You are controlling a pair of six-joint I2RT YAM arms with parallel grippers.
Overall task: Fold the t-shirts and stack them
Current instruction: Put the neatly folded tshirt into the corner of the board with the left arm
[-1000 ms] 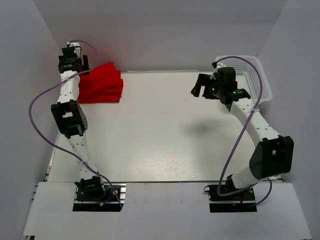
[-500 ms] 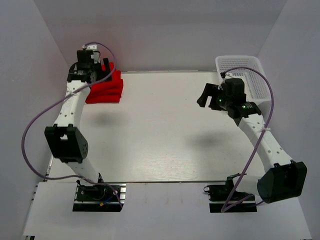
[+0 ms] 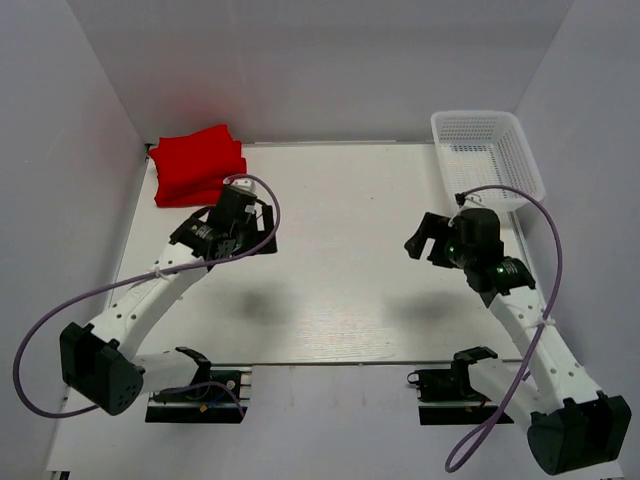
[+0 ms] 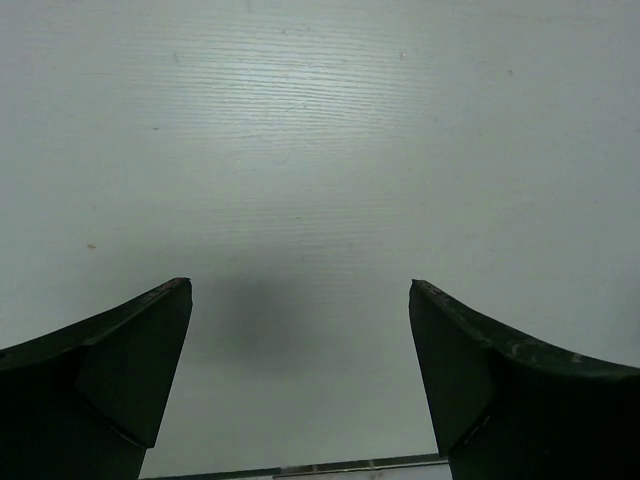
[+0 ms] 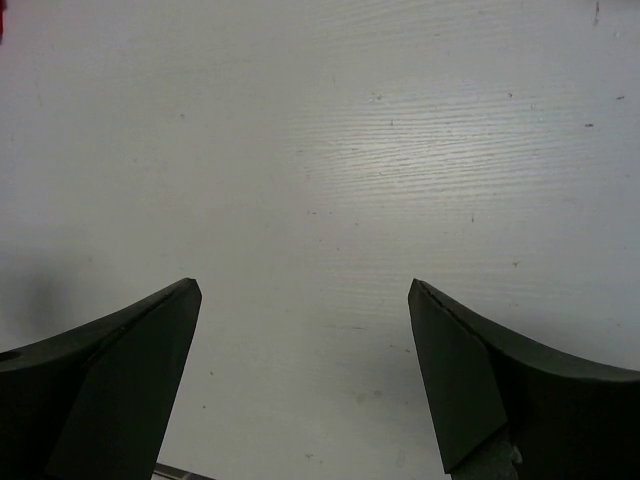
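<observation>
A stack of folded red t-shirts [image 3: 197,165] lies at the table's far left corner. My left gripper [image 3: 262,228] is open and empty above the table's left middle, well in front of and to the right of the stack. In the left wrist view [image 4: 300,290] its fingers frame only bare white table. My right gripper [image 3: 424,238] is open and empty above the table's right side. In the right wrist view [image 5: 304,288] only bare table lies between its fingers, with a sliver of red at the top left corner [image 5: 2,20].
A white mesh basket [image 3: 487,160] stands at the far right corner, empty as far as I can see. White walls close in the table at left, back and right. The arm bases [image 3: 195,385] sit at the near edge.
My left gripper has drawn back from the red stack toward the near middle of the table, leaving the stack in the corner. My right gripper has pulled back from the basket toward me.
</observation>
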